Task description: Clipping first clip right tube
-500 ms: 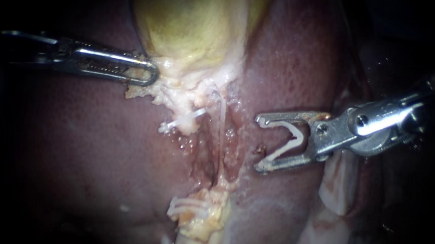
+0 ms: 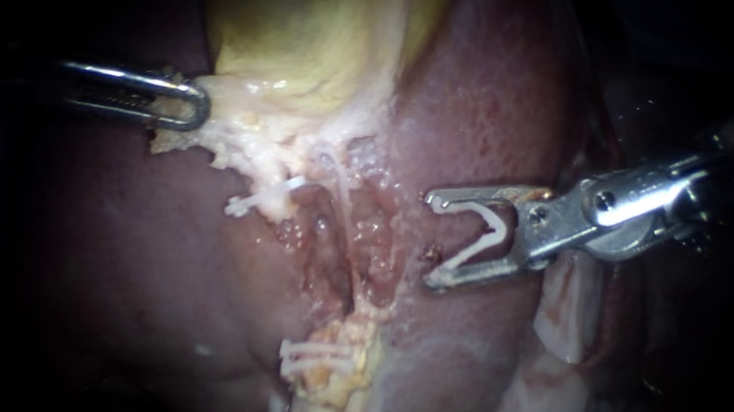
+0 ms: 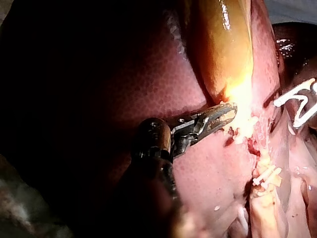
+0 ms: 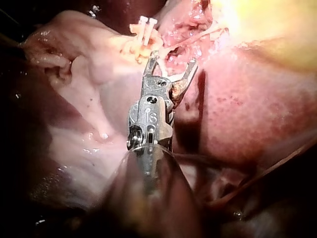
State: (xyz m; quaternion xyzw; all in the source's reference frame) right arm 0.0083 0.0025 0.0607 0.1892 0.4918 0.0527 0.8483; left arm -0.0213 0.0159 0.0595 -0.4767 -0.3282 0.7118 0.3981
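Note:
My left instrument [image 2: 186, 109] is shut on pale tissue [image 2: 218, 138] at the base of the yellow gallbladder [image 2: 312, 45] and holds it stretched toward the left. A thin pale tube [image 2: 344, 190] runs down the raw groove below the gallbladder. My right instrument [image 2: 430, 240] stands just right of that groove, apart from the tube. Its jaws are spread wide, and a white V-shaped clip [image 2: 486, 238] sits against both. In the left wrist view my left instrument [image 3: 225, 114] grips the pale tissue. In the right wrist view my right instrument [image 4: 171, 67] points at the groove.
Dark red liver [image 2: 502, 103] lies on both sides of the groove. One white clip [image 2: 261, 197] sits on a stub left of the tube. More white clips [image 2: 307, 359] sit on fatty tissue at the groove's lower end. Pale tissue folds [image 2: 566, 313] lie under my right instrument.
My left instrument has pulled the pale tissue to the left and slightly up, so the groove is wider and the tube slants. My right instrument has edged a little left.

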